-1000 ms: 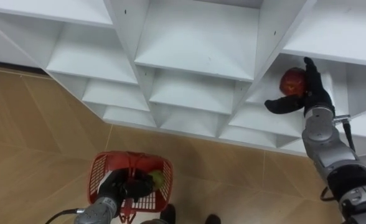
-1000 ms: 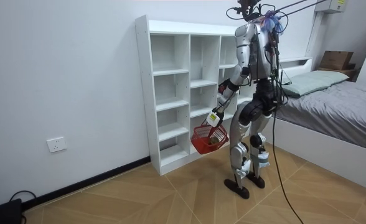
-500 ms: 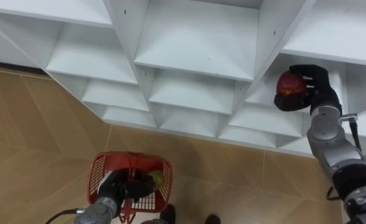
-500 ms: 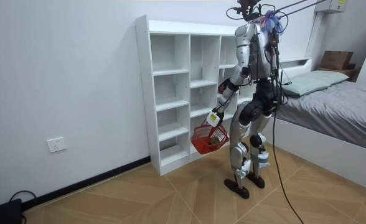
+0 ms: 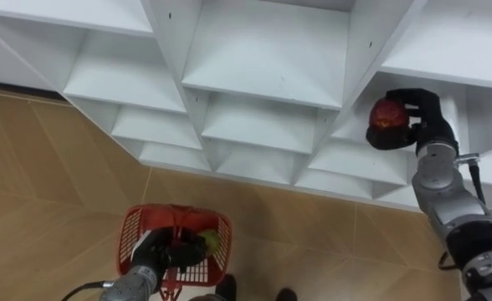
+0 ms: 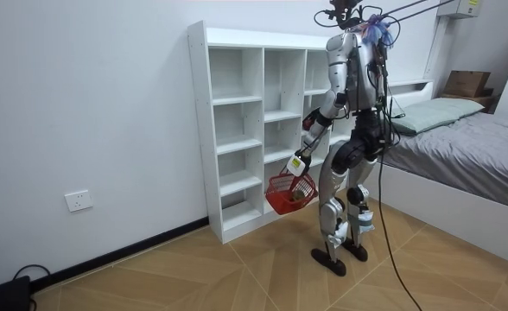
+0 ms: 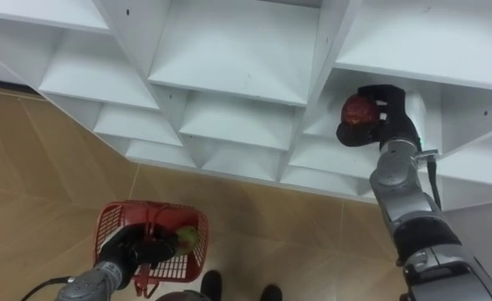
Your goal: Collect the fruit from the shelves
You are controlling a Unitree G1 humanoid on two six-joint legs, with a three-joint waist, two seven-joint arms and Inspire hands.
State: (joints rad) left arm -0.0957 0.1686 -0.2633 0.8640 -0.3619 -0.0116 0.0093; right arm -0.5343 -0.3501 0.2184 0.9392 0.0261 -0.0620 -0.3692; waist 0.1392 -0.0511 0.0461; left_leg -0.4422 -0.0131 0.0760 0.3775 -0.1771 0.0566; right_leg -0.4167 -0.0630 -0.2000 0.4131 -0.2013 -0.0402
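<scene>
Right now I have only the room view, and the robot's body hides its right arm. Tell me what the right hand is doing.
Observer: The right hand has its fingers curled round a red fruit.
Operator: Say where that fruit is.
Observer: At the open front of a compartment on the robot's right side of the white shelf unit.
Operator: Report what the basket holds.
Observer: One yellow-green fruit lies in the red basket, next to the left hand, whose fingers are curled round the handle.
</scene>
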